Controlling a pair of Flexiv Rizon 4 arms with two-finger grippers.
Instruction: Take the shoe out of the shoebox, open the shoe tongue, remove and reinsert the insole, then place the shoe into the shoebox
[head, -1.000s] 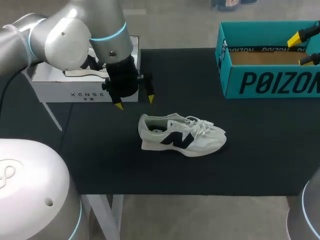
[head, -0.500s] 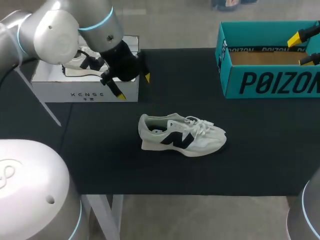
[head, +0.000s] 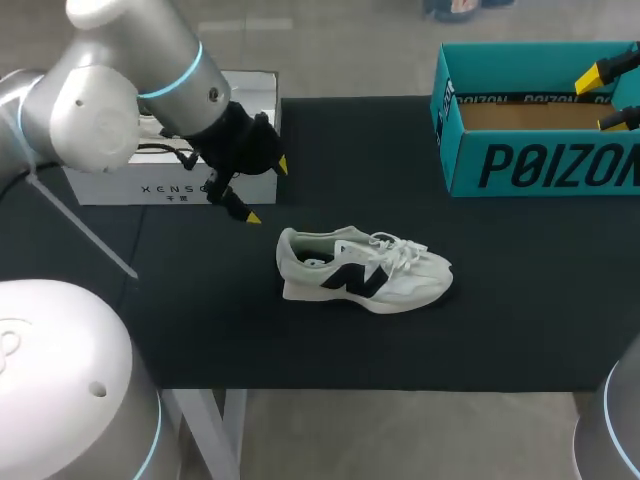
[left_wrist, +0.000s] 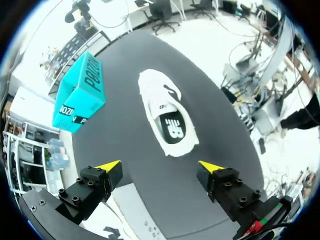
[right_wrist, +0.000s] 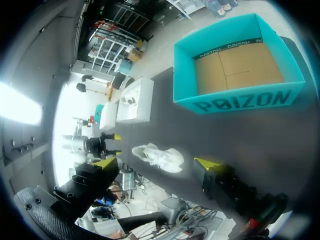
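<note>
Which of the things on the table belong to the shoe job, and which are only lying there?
For the job:
- white shoe, out of the box, standing on its sole
- insole, seen inside the shoe
- teal shoebox, open, nothing seen inside
- left gripper, open, beside the shoe's heel
- white box, behind the left gripper

Only lying there:
- nothing

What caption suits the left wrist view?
Open yellow-tipped left fingers face a white lace-up sneaker on the black tabletop, teal cardboard shoebox beyond.

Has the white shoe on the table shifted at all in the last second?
No. The shoe lies where it did, same gap from the teal shoebox.
</note>
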